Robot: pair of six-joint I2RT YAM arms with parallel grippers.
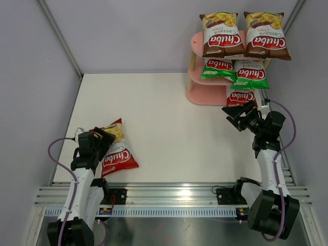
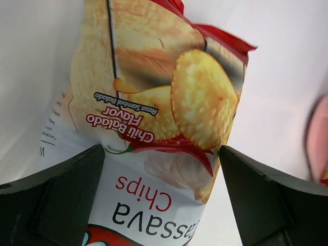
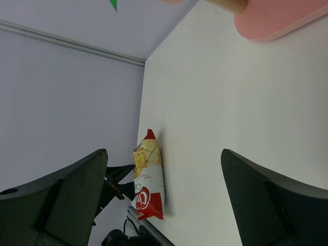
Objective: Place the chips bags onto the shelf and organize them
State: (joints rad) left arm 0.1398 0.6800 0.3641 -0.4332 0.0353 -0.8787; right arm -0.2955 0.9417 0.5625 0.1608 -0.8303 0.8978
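While open — end effector (image 2: 161, 154) astride bag (image 2: 154, 102)

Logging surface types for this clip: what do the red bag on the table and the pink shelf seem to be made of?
Red bag: thin glossy plastic film, going by its sheen and crinkled edges. Shelf: smooth matte pink boards, painted wood or plastic, hard to tell; its post looks like pale bare wood.
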